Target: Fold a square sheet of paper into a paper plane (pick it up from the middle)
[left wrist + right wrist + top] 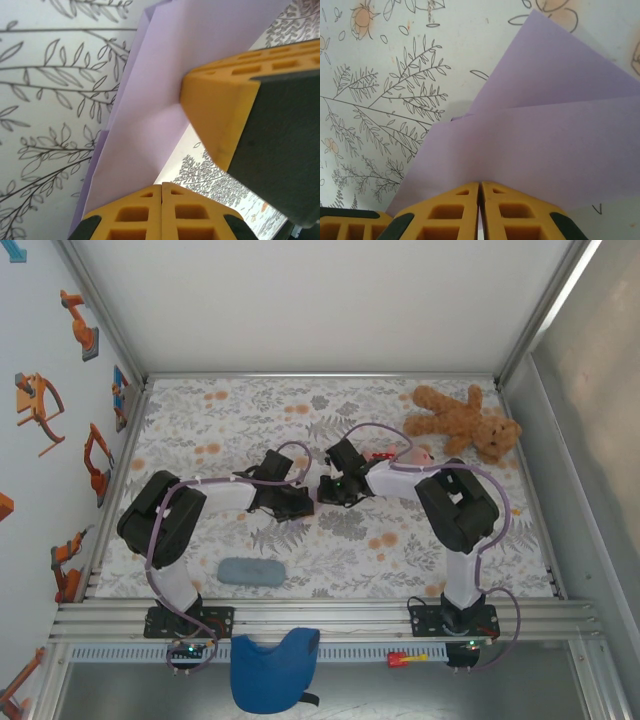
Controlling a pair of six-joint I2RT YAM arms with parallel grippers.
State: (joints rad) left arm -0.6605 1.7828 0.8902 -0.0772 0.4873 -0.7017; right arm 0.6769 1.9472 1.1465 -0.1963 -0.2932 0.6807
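1. Far left of the teddy bear, toward the near edge of the floral-covered table: one grey-blue oblong pad, lying flat and well apart from both arms.
2. Left of the bear and past the table's near edge: one blue cloth piece, draped over the front rail.
3. Left of the bear, about mid-table: left gripper, pointing toward the bear's side. In its wrist view the two orange fingertips were pressed flat together, pinching the lower end of the sheet of paper.
4. Left of the bear, between the two grippers: the sheet of paper, pale lavender and creased into overlapping flaps. It was held above the floral cover. In the right wrist view one flap lay over another, and one corner pointed up and away from the fingers.
5. Just left of the bear, beside the left gripper: right gripper, facing it. Its jaws were slightly open at the near edge of the sheet, with only a thin slit between the orange fingertips. In the left wrist view one of its fingers overlapped the sheet's edge.
6. Landmark: the bear itself, brown plush, sprawled at the table's far right corner.
7. Nearer than the bear, on the front rail: one small red item, too small to identify.
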